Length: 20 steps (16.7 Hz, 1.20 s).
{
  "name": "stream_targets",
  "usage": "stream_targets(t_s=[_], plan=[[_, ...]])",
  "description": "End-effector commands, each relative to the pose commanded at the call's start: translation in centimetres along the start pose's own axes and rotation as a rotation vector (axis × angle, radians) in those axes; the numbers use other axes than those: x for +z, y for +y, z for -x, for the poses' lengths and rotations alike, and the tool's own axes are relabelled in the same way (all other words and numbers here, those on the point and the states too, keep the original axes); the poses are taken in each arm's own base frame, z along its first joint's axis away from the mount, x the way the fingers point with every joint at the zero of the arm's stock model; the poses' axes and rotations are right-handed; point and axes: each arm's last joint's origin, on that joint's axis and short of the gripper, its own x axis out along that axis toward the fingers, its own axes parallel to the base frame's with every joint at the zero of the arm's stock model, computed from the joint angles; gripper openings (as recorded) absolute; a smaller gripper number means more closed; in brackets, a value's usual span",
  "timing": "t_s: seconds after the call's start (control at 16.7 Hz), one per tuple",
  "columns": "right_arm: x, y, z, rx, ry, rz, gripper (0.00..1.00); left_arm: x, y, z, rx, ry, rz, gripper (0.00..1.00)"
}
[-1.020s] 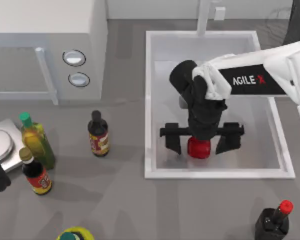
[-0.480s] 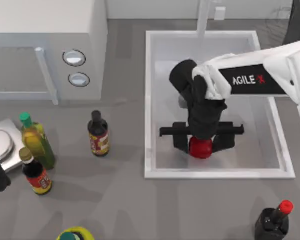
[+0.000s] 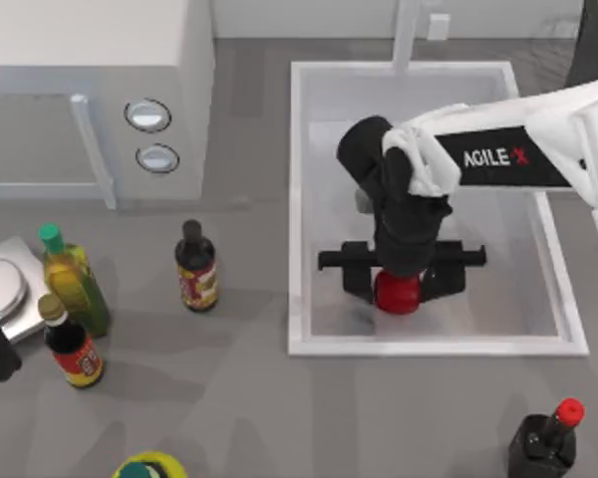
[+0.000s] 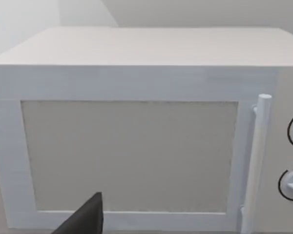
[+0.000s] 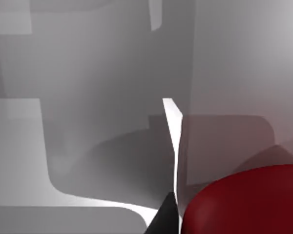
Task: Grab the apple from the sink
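Down in the sink (image 3: 297,209), near its front wall, the right gripper (image 3: 401,289) has its fingers drawn in tight against both sides of the apple (image 3: 398,292) (red and glossy, a bulge of it fills a corner of the right wrist view (image 5: 244,202)). The white arm reaches in from the right. Out on the table, bottles (image 3: 196,267) stand left of the sink. The left arm is parked at the left edge, facing the microwave (image 4: 136,131); its fingers I cannot tell.

overhead camera (two close wrist cameras)
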Motion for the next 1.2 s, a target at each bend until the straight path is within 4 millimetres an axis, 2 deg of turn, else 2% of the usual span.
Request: stream_targets(t_s=[0.12, 0.3, 0.54, 0.72, 0.84, 1.02, 1.2], plan=[[0.6, 0.4, 1.2, 0.0, 0.001, 0.0, 0.0, 0.0, 0.0, 0.0, 0.0, 0.0, 0.0, 1.0], [2.0, 1.2, 5.0, -0.001, 0.002, 0.0, 0.0, 0.0, 0.0, 0.0, 0.0, 0.0, 0.0, 1.0], [2.9, 1.6, 12.7, -0.011, 0.019, 0.0, 0.0, 0.0, 0.0, 0.0, 0.0, 0.0, 0.0, 1.0], [2.4, 1.0, 18.7, -0.015, 0.026, 0.0, 0.0, 0.0, 0.0, 0.0, 0.0, 0.0, 0.0, 1.0], [1.8, 0.5, 21.9, -0.009, 0.015, 0.0, 0.0, 0.0, 0.0, 0.0, 0.0, 0.0, 0.0, 1.0], [1.1, -0.1, 24.6, 0.0, 0.001, 0.0, 0.0, 0.0, 0.0, 0.0, 0.0, 0.0, 0.0, 1.0], [1.0, -0.1, 24.7, 0.0, 0.0, 0.0, 0.0, 0.0, 0.0, 0.0, 0.0, 0.0, 0.0, 1.0]])
